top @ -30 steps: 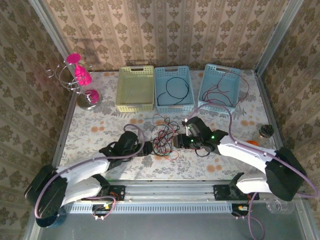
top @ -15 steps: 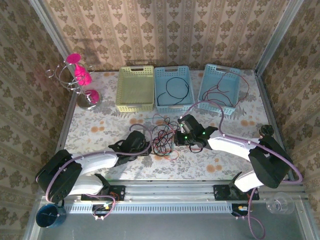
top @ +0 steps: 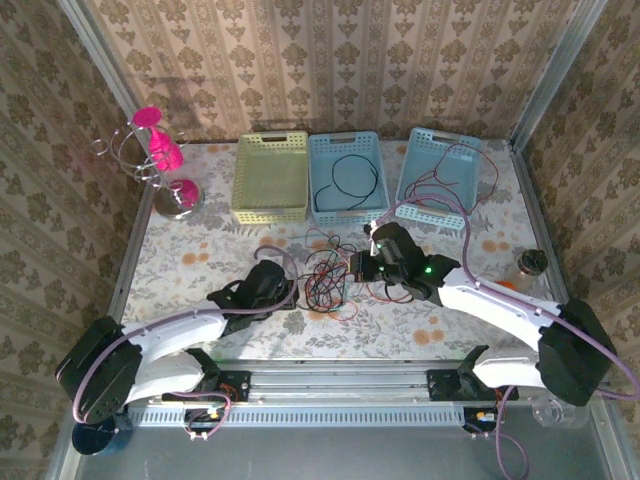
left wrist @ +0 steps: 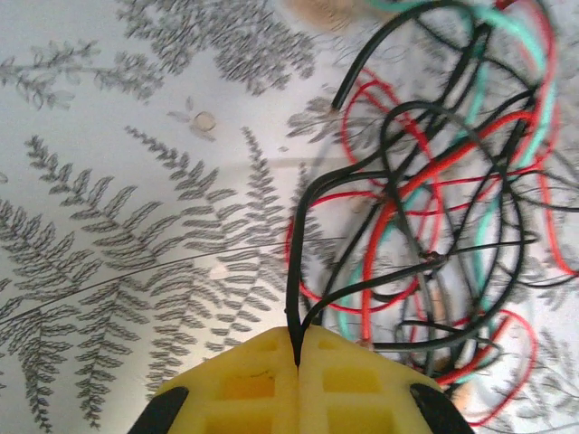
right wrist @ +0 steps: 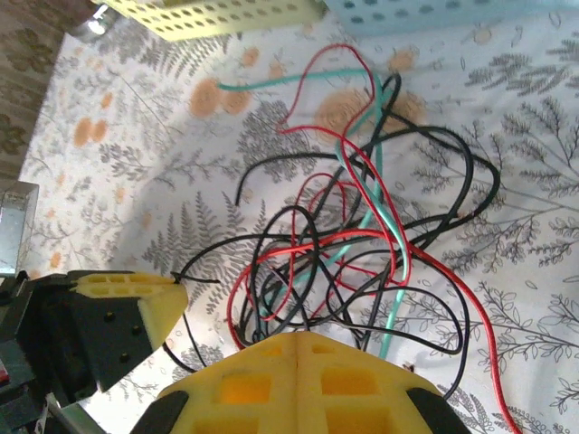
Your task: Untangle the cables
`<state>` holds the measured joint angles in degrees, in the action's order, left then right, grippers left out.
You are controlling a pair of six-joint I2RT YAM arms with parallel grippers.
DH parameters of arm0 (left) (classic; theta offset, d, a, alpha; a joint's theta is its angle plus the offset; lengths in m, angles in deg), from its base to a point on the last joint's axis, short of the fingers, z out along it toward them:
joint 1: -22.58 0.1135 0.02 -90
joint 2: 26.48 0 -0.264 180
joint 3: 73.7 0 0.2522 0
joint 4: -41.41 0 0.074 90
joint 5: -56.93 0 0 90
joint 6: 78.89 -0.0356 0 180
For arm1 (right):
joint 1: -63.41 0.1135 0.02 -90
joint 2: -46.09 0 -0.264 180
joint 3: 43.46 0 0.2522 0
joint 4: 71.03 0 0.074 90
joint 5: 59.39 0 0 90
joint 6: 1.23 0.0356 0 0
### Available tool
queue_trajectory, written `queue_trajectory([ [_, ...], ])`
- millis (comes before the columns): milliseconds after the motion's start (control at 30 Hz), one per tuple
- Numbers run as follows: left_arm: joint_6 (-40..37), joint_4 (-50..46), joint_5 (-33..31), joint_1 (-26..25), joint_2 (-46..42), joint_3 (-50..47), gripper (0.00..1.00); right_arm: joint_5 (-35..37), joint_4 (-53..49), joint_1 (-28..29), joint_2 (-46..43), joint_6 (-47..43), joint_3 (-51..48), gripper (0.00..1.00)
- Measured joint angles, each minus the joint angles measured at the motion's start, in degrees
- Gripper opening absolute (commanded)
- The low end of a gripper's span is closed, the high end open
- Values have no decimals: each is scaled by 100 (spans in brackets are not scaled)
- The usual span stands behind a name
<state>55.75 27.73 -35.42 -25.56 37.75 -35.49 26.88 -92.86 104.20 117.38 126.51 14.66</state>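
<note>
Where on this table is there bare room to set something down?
Bare cloth: the left side, between pink stand and left arm; also right rear, between the right blue basket and the small jar. Crowded: the centre, cables between left gripper and right gripper.

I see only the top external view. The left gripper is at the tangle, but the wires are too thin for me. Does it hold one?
Observer: Yes. In the left wrist view the left gripper is shut on a black cable, which is pinched between its yellow pads.
Operator: And the right gripper?
Observer: The right gripper has its pads pressed together at the edge of the tangle. I cannot tell whether a wire is between them.
Operator: Is the teal cable free anywhere?
Observer: One end of the teal cable lies loose on the table, pointing toward the yellow basket.
</note>
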Motion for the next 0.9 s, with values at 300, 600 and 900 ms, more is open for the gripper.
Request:
queue_trajectory([
  [300,-140,-498,61,-107,-1158,505,0,13,-133,240,-68,-225,7,49],
  [600,-243,-553,50,-107,-1486,535,54,-81,-129,476,-68,-470,46,55],
  [900,-50,-695,-203,-98,-1554,463,68,-50,-168,568,151,-595,205,55],
])
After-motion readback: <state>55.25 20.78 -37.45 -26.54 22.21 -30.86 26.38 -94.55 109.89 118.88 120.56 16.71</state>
